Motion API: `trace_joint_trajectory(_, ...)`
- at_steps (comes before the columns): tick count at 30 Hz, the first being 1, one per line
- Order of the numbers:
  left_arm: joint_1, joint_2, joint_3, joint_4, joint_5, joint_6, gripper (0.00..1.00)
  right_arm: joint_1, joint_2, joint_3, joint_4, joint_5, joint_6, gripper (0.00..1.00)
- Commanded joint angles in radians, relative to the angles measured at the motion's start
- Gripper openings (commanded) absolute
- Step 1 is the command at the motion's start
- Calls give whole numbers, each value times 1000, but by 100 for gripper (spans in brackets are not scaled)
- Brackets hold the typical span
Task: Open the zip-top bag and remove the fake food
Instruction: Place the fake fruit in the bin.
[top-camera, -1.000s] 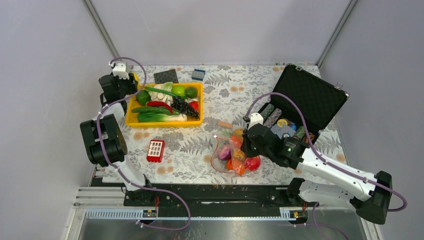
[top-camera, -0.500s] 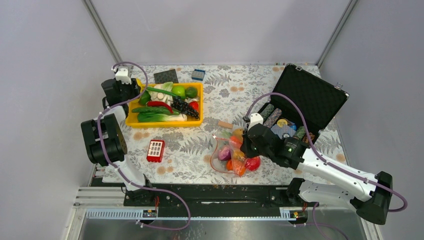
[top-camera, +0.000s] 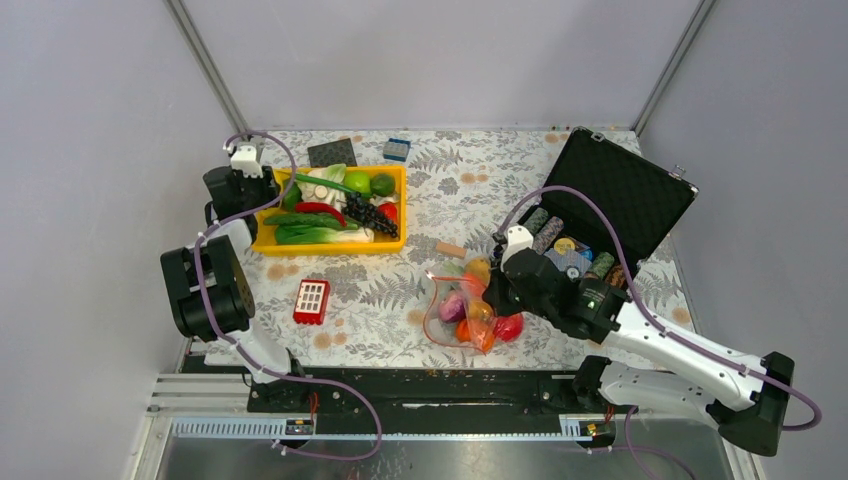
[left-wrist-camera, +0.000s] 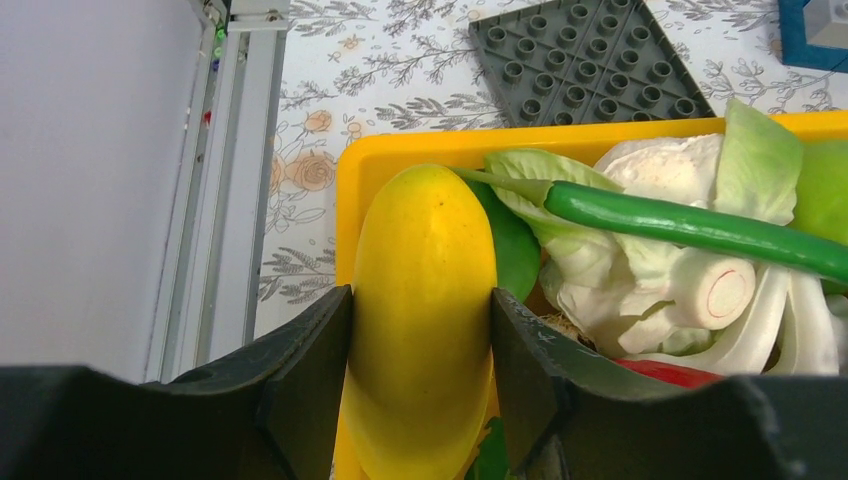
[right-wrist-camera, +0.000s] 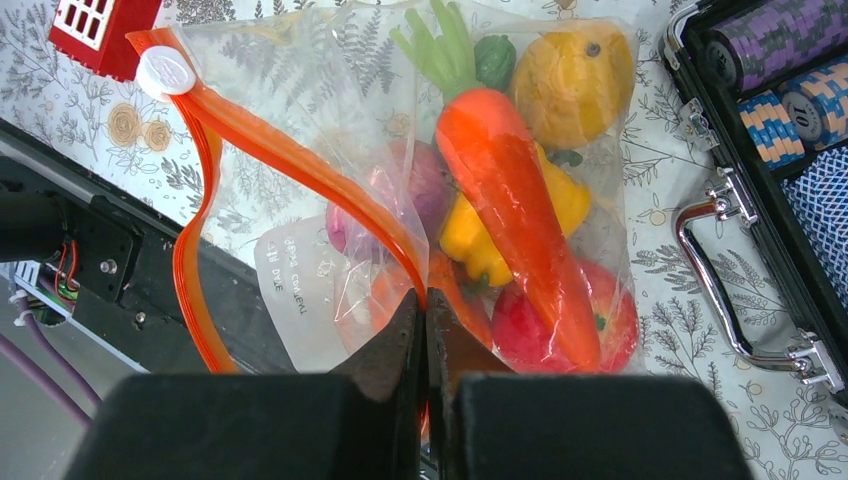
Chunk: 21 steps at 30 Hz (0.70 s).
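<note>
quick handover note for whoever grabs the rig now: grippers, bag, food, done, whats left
Left gripper: jaws closed on a yellow oblong piece at the yellow tray corner.
Right gripper: shut, pinching the zip-top bag at its orange zip strip.
Done: bag mouth looks parted.
To do: carrot, apple and the other fake food are inside the bag; take them out.

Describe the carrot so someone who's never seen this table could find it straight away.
Find the open black case on the right side of the table; a clear bag with an orange zip strip lies left of it. Inside the bag, the carrot is the one long, tapered orange piece with green stalks, among rounder pieces.
</note>
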Motion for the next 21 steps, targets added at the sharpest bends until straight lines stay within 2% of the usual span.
trace_joint_trajectory(1,0,-41,3,-66,-40,0,37,-7,-40,-14,13,-11,7,0)
trace_joint_trajectory(13,-3,-87,-40,-166,-95,12,36,-6,-68,-30,33,-23,6,0)
trace_joint_trajectory(21,-2,-78,16,-322,-155,15,36,-6,-88,-42,39,-35,16,0)
